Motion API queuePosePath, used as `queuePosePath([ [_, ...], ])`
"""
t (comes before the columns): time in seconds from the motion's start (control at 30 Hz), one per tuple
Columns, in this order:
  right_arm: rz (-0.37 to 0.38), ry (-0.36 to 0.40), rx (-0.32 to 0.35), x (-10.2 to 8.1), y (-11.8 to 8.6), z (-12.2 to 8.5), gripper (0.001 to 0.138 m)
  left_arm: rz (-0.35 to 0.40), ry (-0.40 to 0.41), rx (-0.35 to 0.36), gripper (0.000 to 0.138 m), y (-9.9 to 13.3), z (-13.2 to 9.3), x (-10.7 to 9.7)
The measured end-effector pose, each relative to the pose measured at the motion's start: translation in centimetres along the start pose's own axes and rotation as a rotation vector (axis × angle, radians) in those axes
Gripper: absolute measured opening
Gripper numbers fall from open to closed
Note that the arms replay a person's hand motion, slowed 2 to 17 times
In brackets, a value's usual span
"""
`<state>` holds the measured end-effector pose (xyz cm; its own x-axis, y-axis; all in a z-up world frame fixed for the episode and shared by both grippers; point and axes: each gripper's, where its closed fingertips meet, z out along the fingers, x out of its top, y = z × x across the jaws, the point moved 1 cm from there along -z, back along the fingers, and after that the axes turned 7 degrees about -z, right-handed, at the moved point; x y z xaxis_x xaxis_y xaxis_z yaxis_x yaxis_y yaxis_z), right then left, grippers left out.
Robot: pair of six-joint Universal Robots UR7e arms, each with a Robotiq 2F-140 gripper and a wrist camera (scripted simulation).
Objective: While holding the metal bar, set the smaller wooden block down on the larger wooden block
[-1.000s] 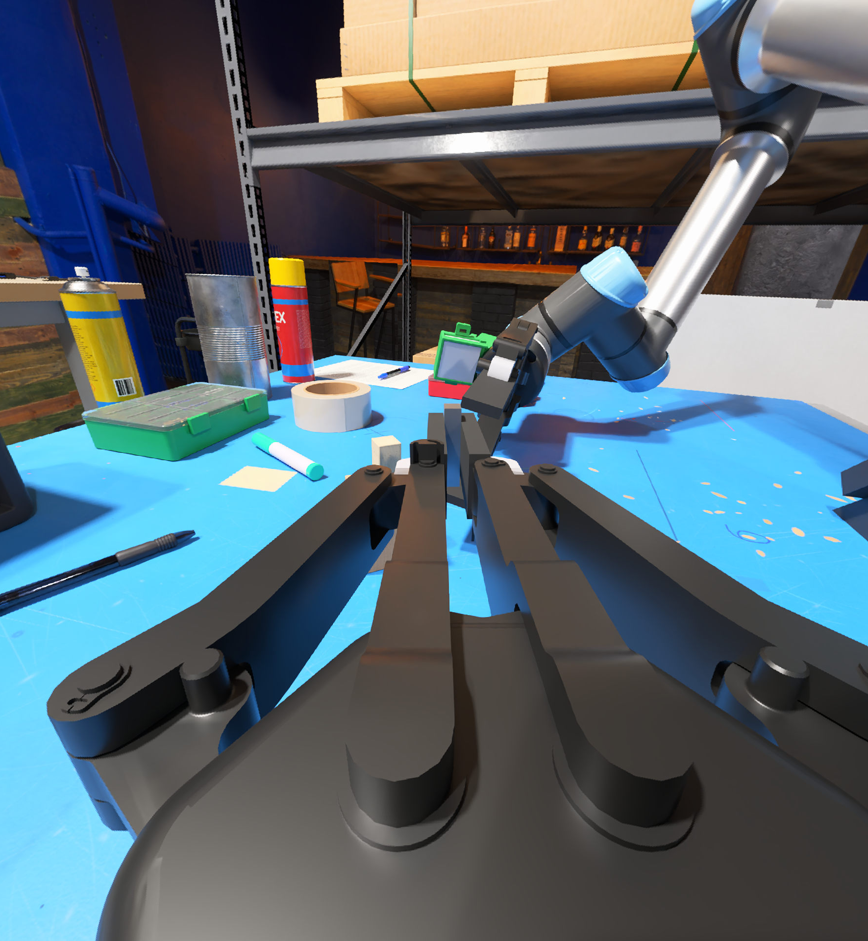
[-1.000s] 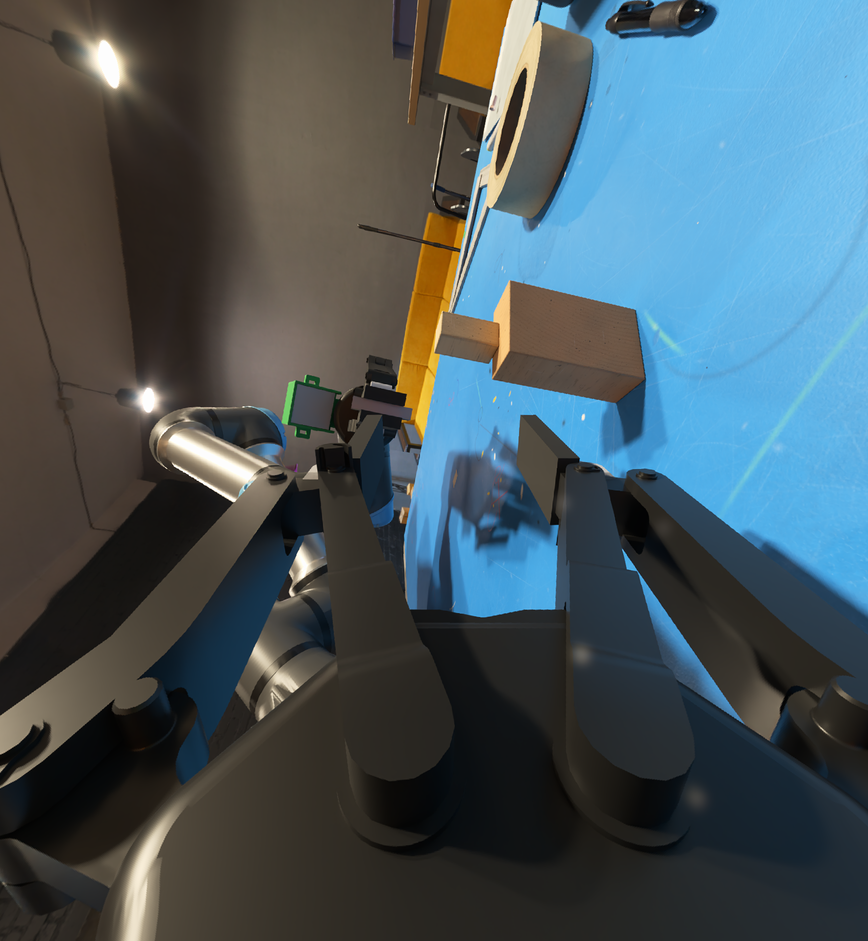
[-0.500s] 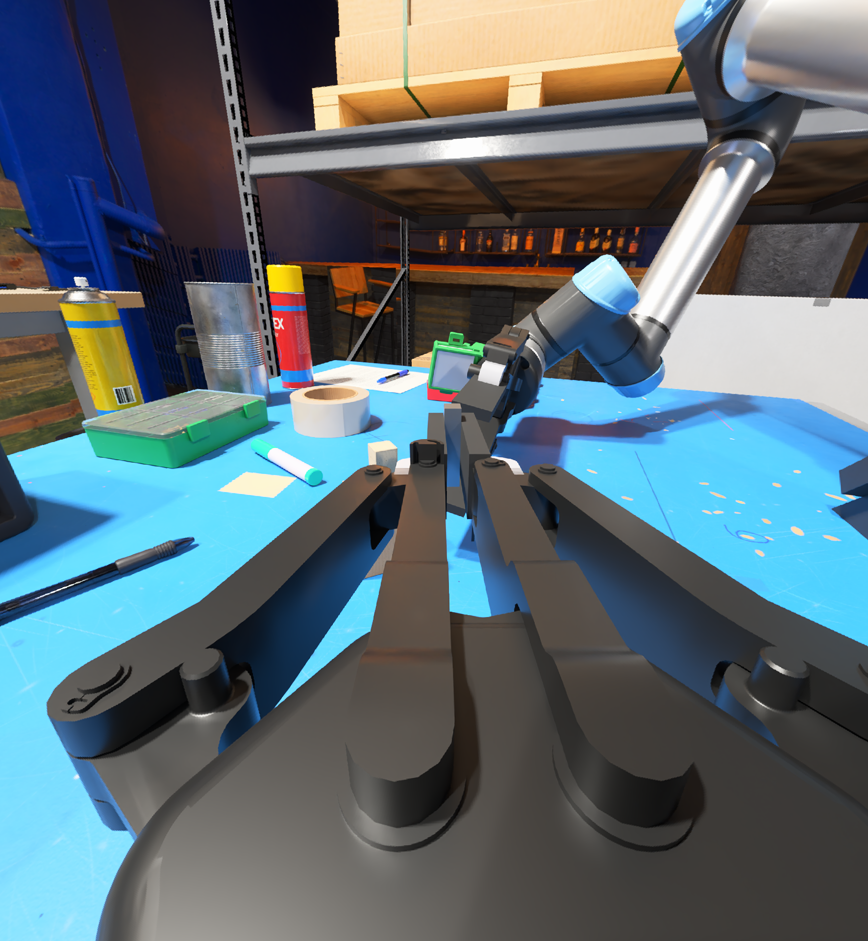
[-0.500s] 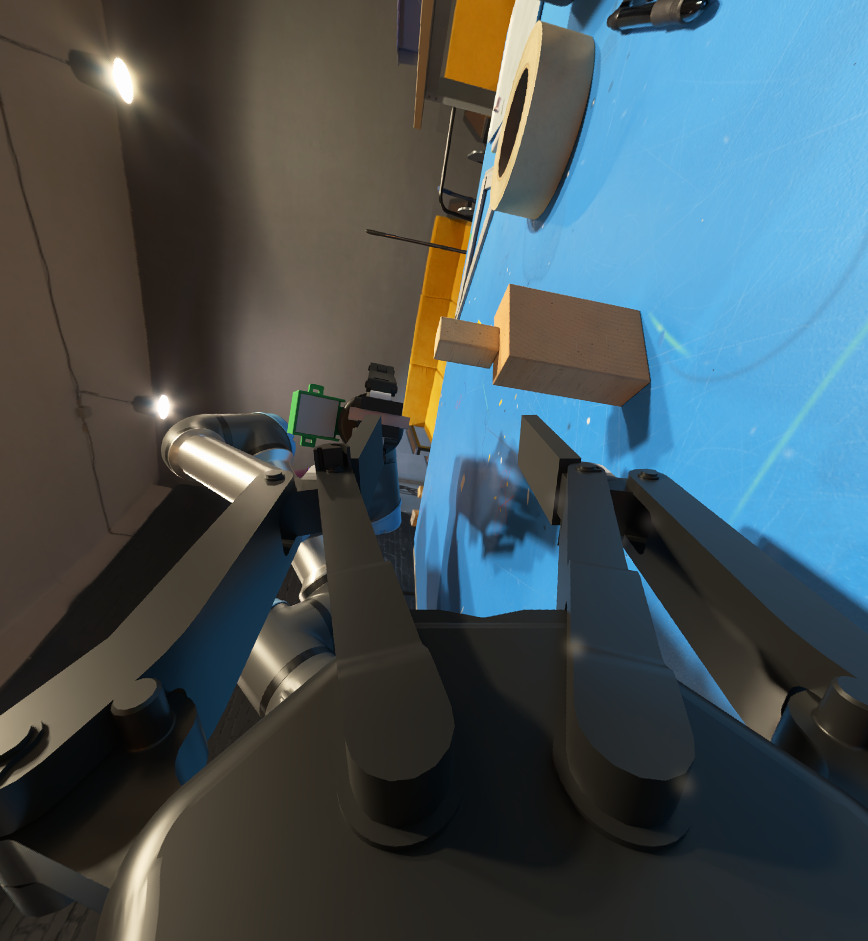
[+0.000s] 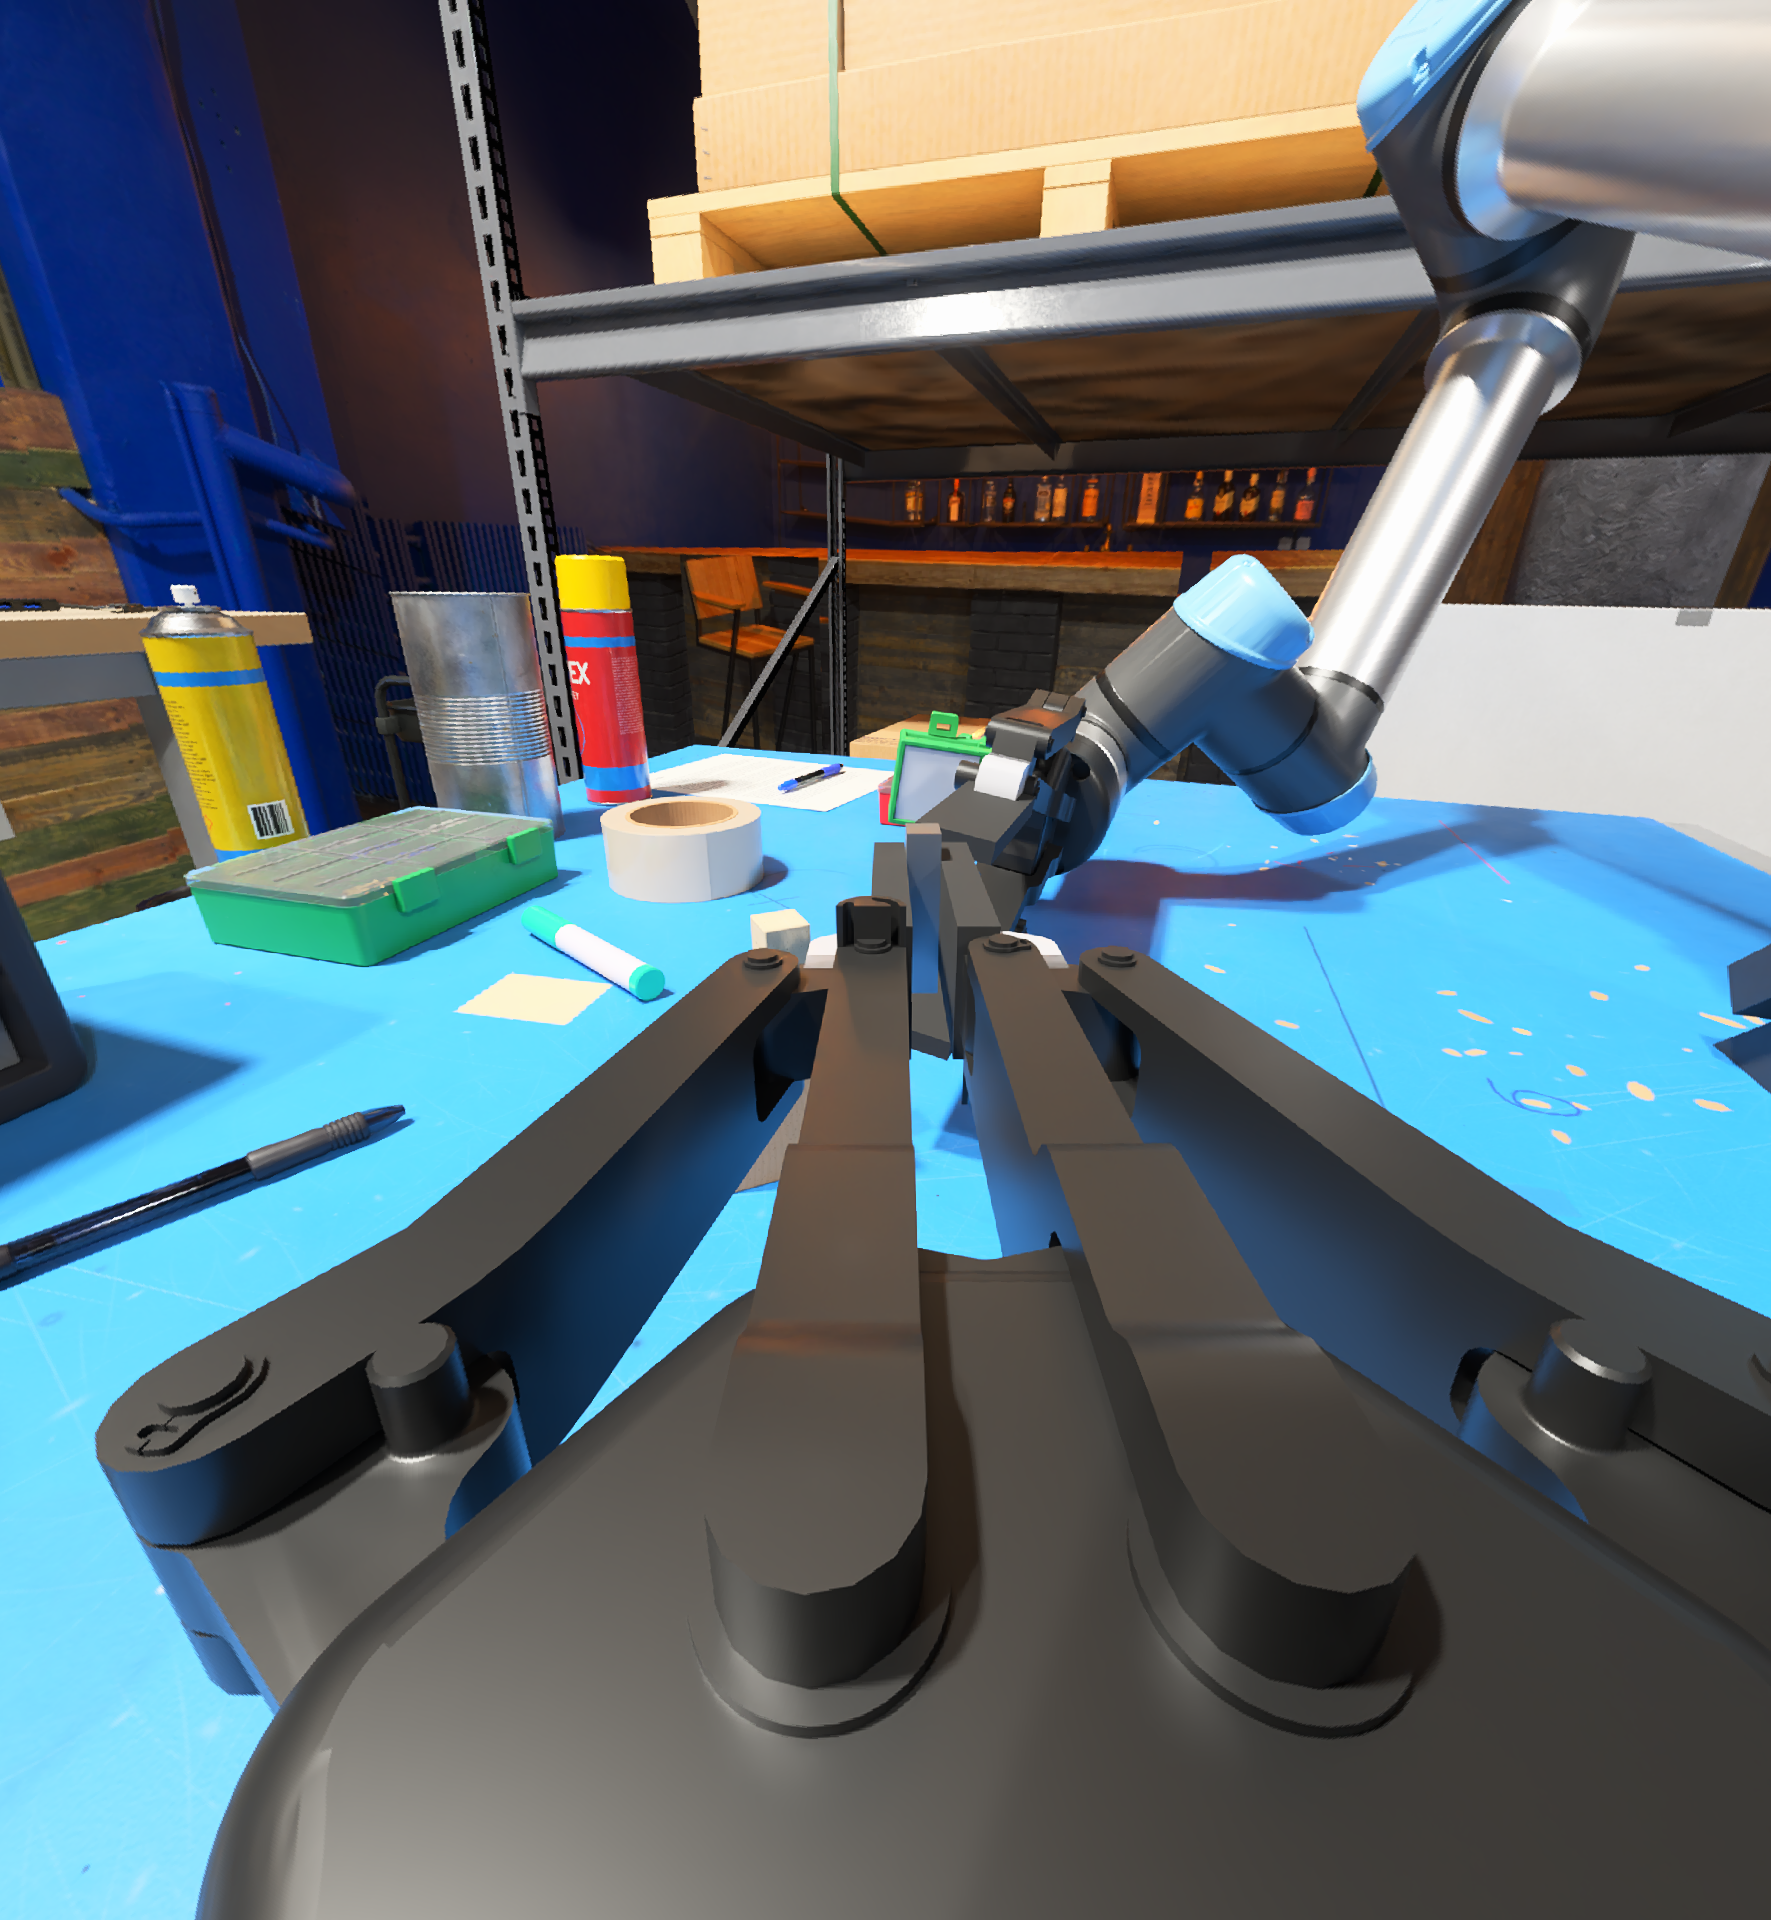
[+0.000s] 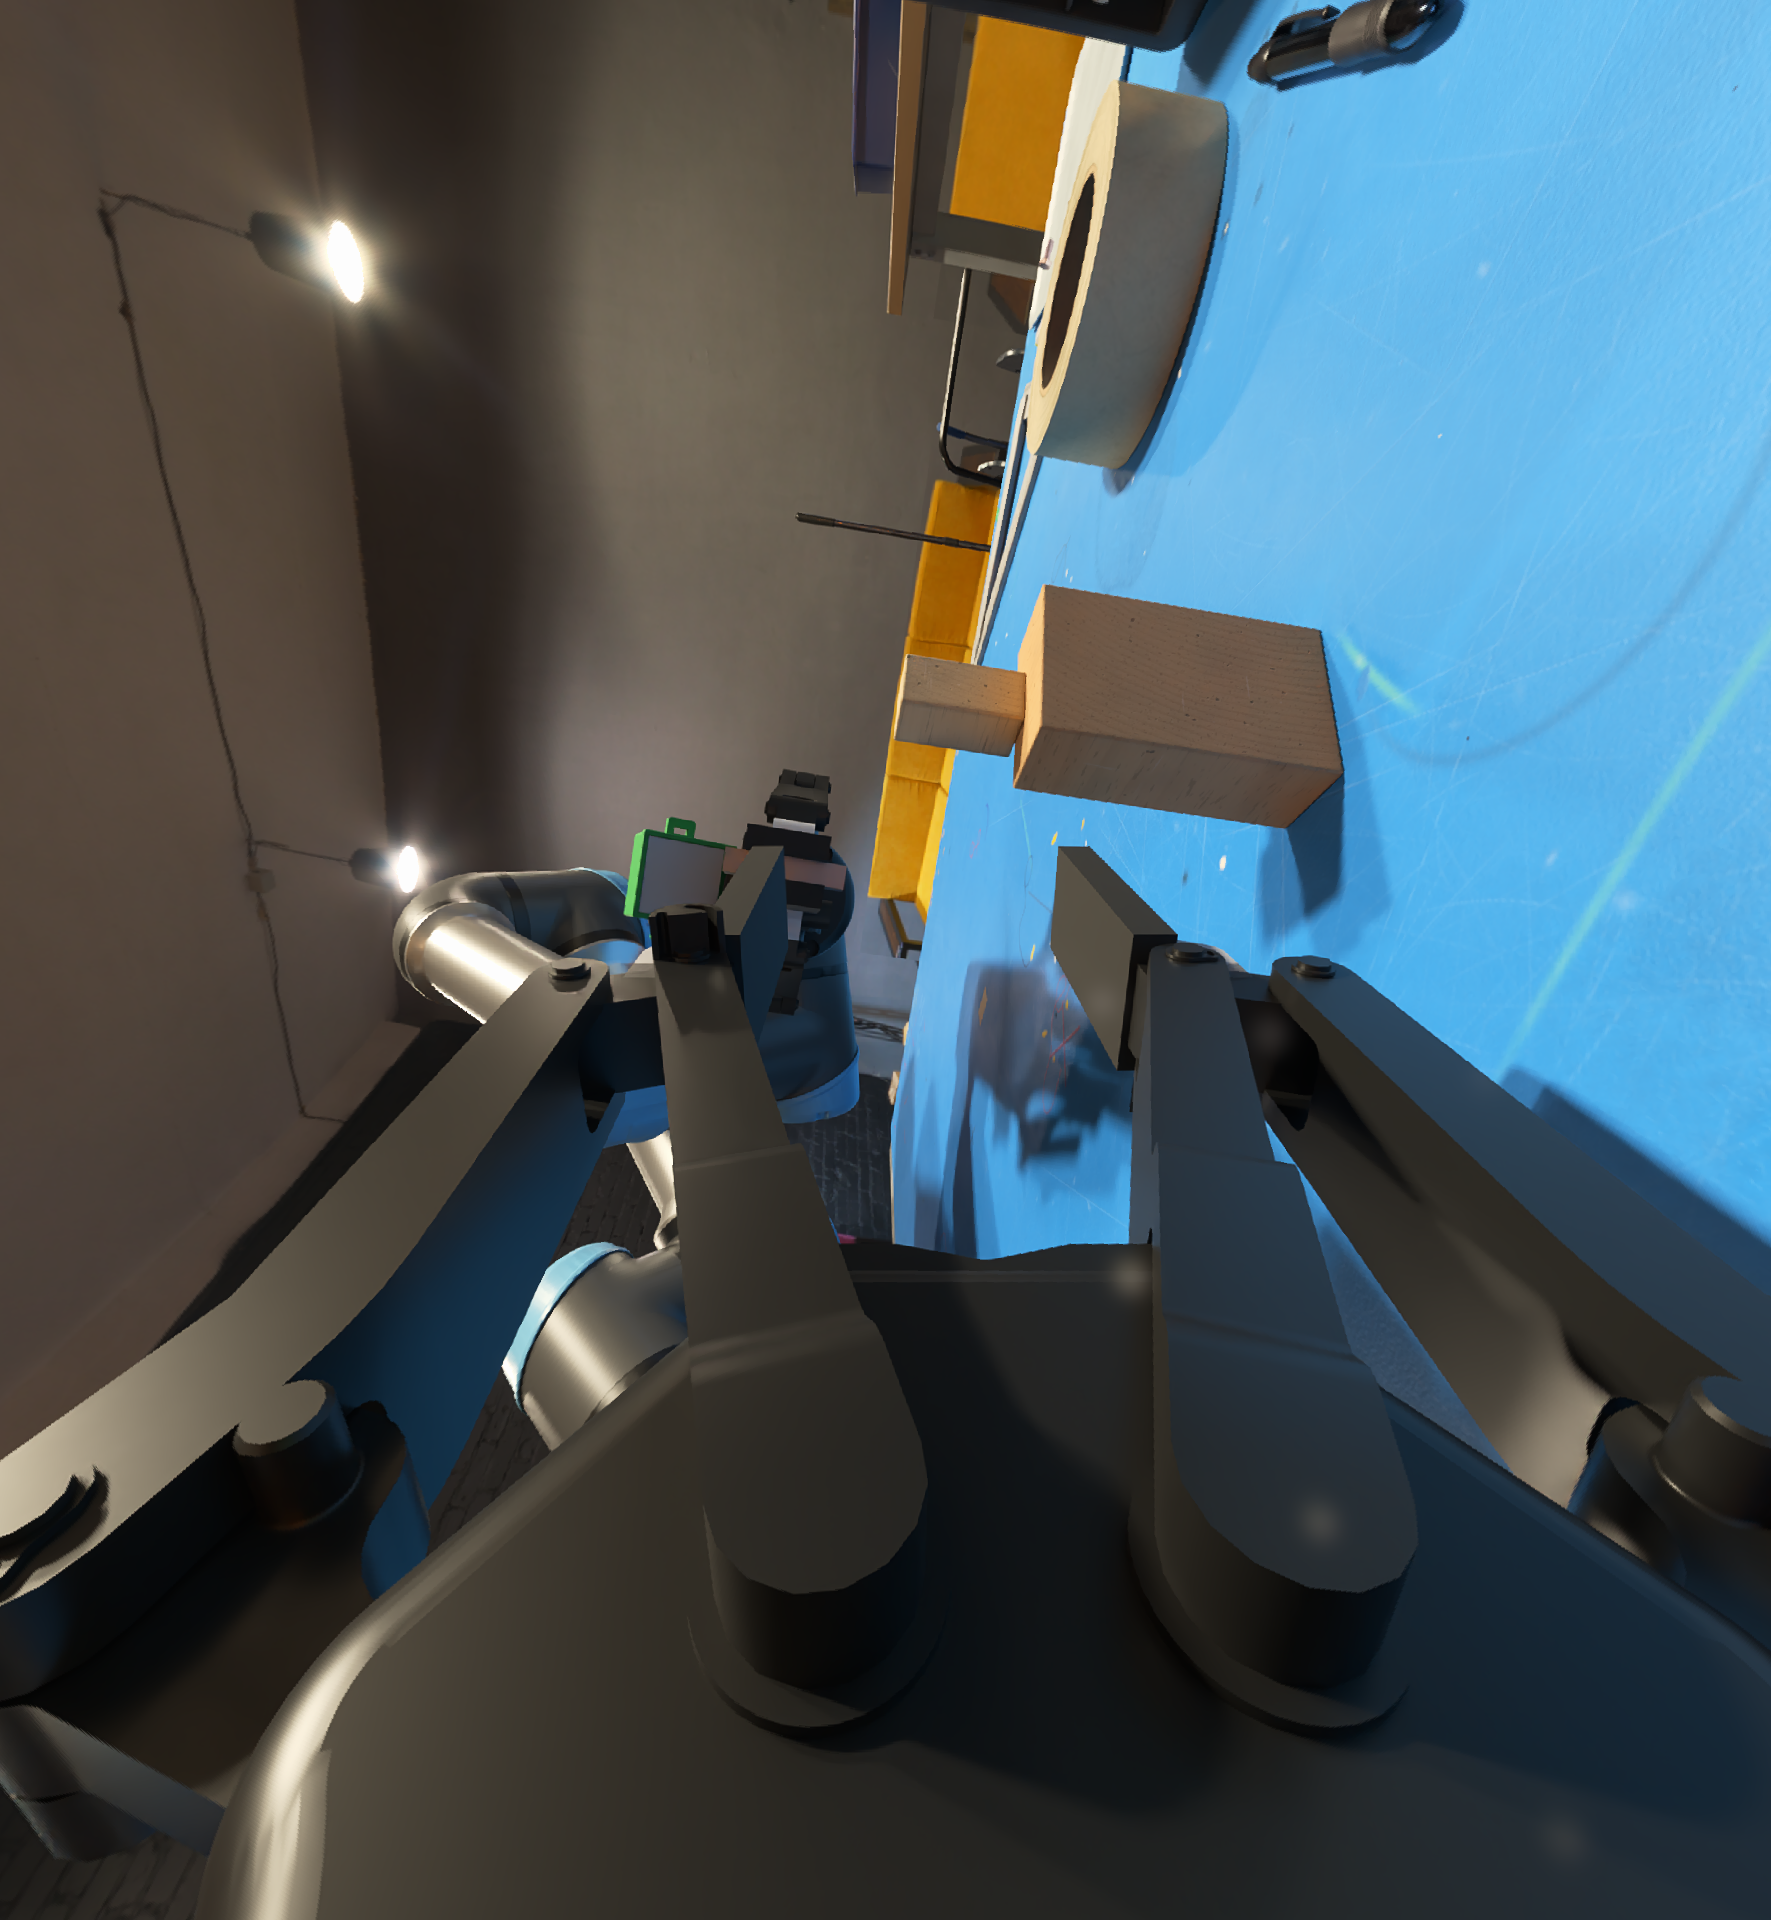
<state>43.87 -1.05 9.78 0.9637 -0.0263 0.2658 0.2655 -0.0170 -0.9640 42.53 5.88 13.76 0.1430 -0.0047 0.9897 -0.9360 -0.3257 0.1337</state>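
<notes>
In the right wrist view the smaller wooden block (image 6: 964,707) rests on the top face of the larger wooden block (image 6: 1172,707), which stands on the blue table (image 6: 1587,520). My right gripper (image 6: 922,925) is open and empty, a short way back from the blocks. In the left wrist view my left gripper (image 5: 928,914) is shut on a thin grey metal bar (image 5: 925,977) held upright above the table. The smaller block (image 5: 779,928) shows just left of its fingers. The larger block is mostly hidden behind them. The right gripper (image 5: 1006,831) hangs just beyond.
A tape roll (image 5: 681,857) stands behind the blocks, and it also shows in the right wrist view (image 6: 1120,281). A green case (image 5: 372,883), a marker (image 5: 595,951), a sticky note (image 5: 533,997), a pen (image 5: 164,1195), two spray cans (image 5: 221,727) and a metal can (image 5: 476,707) fill the left side.
The scene has slid slightly down in the left wrist view, so my left gripper has tilted or risen a little. The right gripper stays open and the small block stays on the large one.
</notes>
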Motion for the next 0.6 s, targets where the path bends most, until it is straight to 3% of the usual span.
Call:
queuePosePath([
  [0.6, 0.001, 0.019, 0.016, -0.07, -0.23, 0.03, 0.068, 0.002, 0.010, 0.009, 0.008, 0.24, -0.04, 0.33],
])
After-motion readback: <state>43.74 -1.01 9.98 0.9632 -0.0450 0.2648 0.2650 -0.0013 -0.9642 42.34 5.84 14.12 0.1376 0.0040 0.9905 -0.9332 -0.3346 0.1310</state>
